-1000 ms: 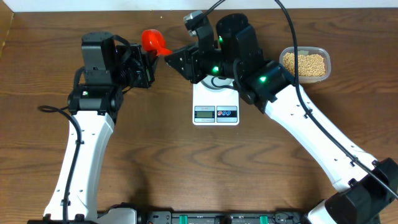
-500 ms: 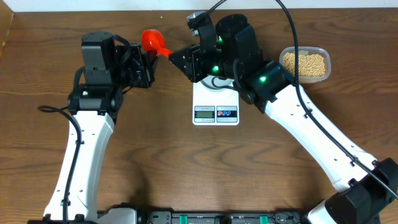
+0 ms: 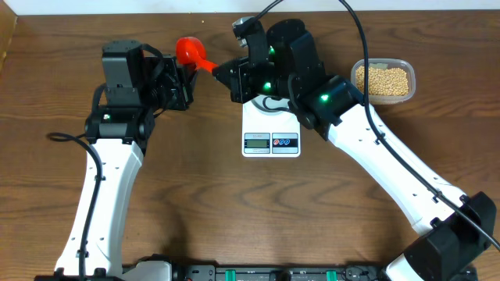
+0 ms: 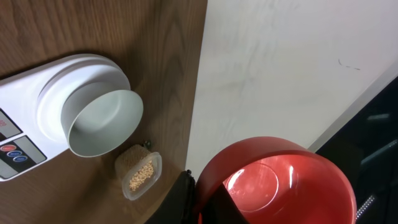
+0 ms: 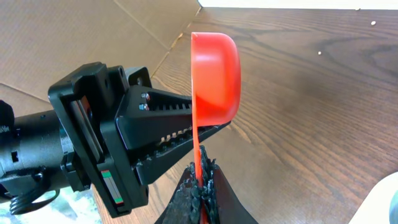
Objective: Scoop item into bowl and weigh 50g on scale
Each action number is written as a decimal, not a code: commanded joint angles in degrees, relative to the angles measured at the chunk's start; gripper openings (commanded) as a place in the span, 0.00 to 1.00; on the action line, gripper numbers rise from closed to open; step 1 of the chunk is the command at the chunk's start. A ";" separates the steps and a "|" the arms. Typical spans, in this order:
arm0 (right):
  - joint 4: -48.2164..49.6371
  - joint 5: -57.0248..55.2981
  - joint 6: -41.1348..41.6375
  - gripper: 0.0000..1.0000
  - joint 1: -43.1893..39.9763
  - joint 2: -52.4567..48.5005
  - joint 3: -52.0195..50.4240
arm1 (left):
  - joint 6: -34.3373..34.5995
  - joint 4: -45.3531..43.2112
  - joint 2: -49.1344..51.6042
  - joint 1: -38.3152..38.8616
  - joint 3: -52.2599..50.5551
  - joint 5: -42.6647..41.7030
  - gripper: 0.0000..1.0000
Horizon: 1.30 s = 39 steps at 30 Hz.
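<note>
A red scoop [image 3: 187,51] is held in the air between the two arms at the back of the table. My right gripper [image 3: 219,72] is shut on the thin scoop handle [image 5: 196,146], with the empty cup [image 5: 214,74] above it. My left gripper [image 3: 186,78] sits right at the scoop, its fingers [image 5: 180,127] shut; the red cup [image 4: 280,186] fills its wrist view. The pale bowl [image 4: 106,121] stands empty on the white scale [image 3: 271,140]; overhead, my right arm hides it. The tan beans [image 3: 383,80] lie in a clear tub.
The tub of beans [image 4: 140,174] stands to the right of the scale near the back edge of the table. A white wall runs along the table's back edge. My right arm reaches across above the scale.
My right gripper and the red scoop have barely moved. The left arm has not moved.
</note>
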<state>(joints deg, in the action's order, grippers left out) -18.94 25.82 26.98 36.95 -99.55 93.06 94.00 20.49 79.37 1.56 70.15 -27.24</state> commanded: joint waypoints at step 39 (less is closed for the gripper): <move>-30.38 -0.90 -25.68 0.01 -30.88 0.98 6.25 | -63.65 15.02 7.50 6.84 0.57 8.46 0.79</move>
<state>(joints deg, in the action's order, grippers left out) -46.72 28.12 5.15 7.53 -99.94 95.72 34.41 36.01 84.51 6.81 70.15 -19.18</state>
